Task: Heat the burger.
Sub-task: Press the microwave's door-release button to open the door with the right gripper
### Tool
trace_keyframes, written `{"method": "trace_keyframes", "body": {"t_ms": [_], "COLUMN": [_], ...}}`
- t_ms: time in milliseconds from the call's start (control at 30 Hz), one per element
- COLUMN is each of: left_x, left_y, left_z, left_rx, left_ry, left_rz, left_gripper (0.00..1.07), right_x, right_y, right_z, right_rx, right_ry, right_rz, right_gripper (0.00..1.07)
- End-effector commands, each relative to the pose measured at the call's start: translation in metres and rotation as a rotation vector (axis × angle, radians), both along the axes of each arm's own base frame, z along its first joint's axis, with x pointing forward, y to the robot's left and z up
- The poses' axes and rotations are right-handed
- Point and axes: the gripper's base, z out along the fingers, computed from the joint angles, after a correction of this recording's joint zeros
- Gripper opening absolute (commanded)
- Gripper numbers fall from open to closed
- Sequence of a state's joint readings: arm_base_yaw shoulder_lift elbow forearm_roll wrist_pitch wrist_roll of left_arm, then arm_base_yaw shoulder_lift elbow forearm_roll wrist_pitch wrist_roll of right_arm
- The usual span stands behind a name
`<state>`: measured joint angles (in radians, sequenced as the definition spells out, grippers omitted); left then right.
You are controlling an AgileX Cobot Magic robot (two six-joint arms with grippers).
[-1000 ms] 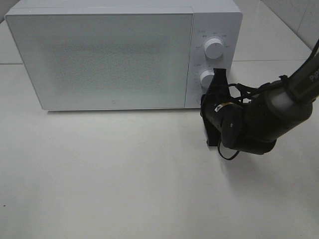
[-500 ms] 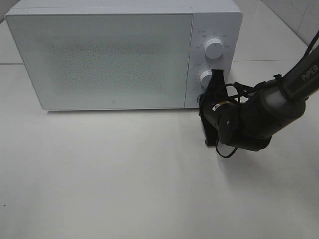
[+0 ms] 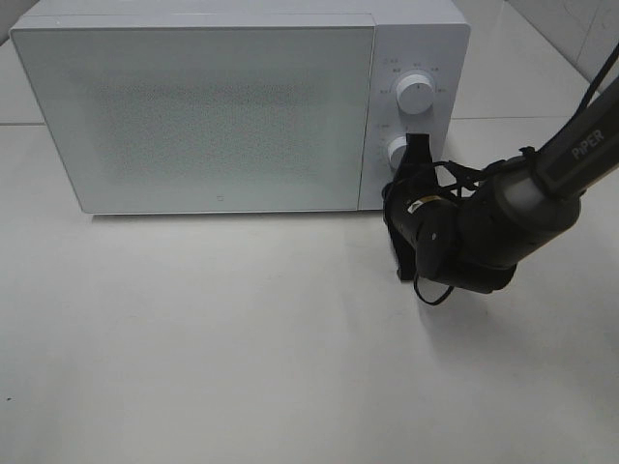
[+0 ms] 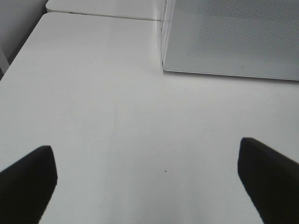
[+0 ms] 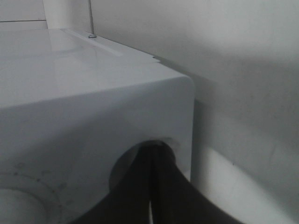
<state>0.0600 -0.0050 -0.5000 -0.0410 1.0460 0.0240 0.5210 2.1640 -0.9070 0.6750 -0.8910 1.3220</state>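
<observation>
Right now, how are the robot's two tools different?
The left tool is open, its fingers wide apart; the right tool is shut tight. The left tool hangs over the white table, holding nothing; the right tool's tips meet a round recess low on the microwave. Both are dark.

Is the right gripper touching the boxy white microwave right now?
Touching. The right wrist view shows the right gripper, shut, tips pressed into a round recess on the white microwave, no gap.
</observation>
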Motion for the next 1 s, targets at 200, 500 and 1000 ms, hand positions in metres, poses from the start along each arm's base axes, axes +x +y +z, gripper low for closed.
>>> {"method": "trace_keyframes", "body": {"t_ms": [200, 500, 1000], "left_x": [-0.002, -0.002, -0.002], "left_y": [0.000, 0.000, 0.000], "left_z": [0.000, 0.000, 0.000], "left_rx": [-0.003, -0.003, -0.003], "left_ry": [-0.025, -0.025, -0.025], "left_rz": [0.002, 0.002, 0.002], "left_gripper": [0.98, 0.98, 0.98], "right_x": [0.041, 0.042, 0.008], "right_y": [-0.004, 0.000, -0.006], "right_z": [0.047, 0.048, 0.028], "right_rx": [0.013, 0.008, 0.058], "right_ry": [-0.356, -0.349, -0.061], "right_rz": [-0.065, -0.043, 0.028], "right_gripper": [0.00, 0.00, 0.01]}}
